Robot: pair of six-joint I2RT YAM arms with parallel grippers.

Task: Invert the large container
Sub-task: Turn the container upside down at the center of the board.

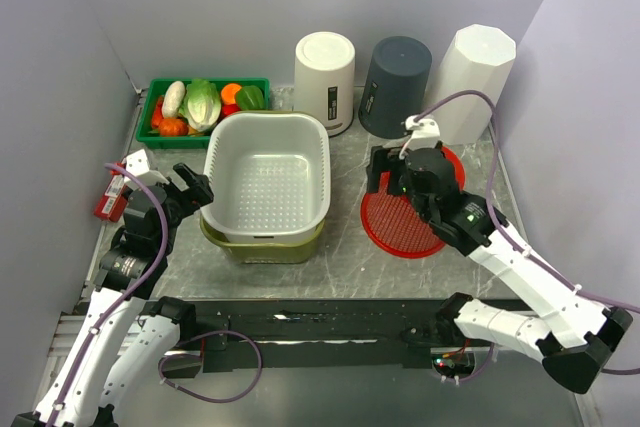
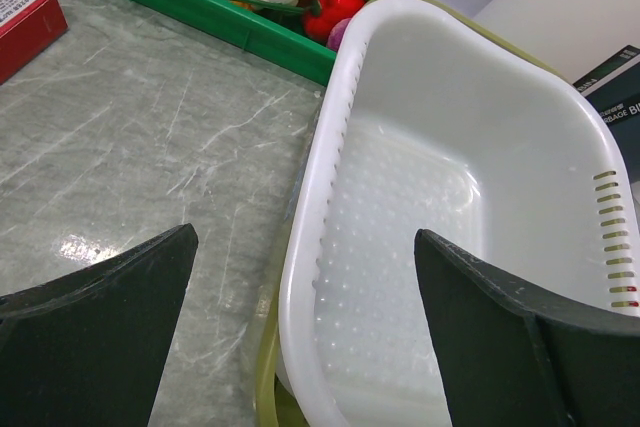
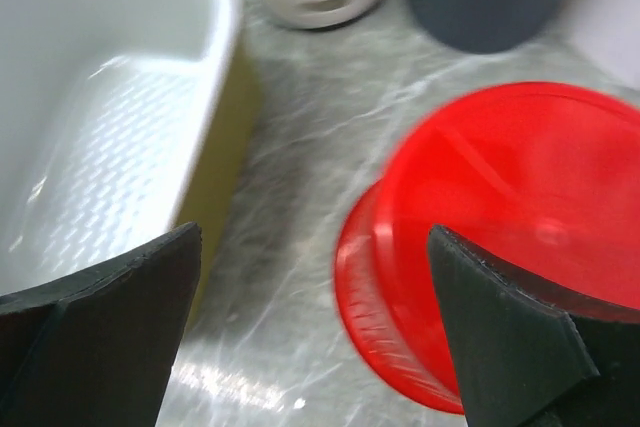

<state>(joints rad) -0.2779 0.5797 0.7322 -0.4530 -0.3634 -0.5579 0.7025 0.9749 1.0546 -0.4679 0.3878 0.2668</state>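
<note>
The large container is a white perforated basin point(image 1: 268, 187) nested in an olive tub point(image 1: 262, 250), standing upright at the table's middle. My left gripper point(image 1: 195, 187) is open at its left rim. In the left wrist view the gripper point(image 2: 305, 235) straddles the rim of the white basin point(image 2: 450, 147), one finger over the table and the other inside; the olive tub point(image 2: 268, 367) peeks out below. My right gripper point(image 1: 385, 172) is open over the left edge of a red strainer point(image 1: 405, 227). In the right wrist view that gripper point(image 3: 315, 231) holds nothing, with the basin point(image 3: 90, 97) at left.
The red strainer point(image 3: 520, 197) lies dome-up on the right. A green tray point(image 1: 160, 132) of vegetables stands at back left. White point(image 1: 325, 77), dark grey point(image 1: 395, 82) and white faceted point(image 1: 475, 77) bins line the back. A red box point(image 1: 108, 197) lies at the left edge.
</note>
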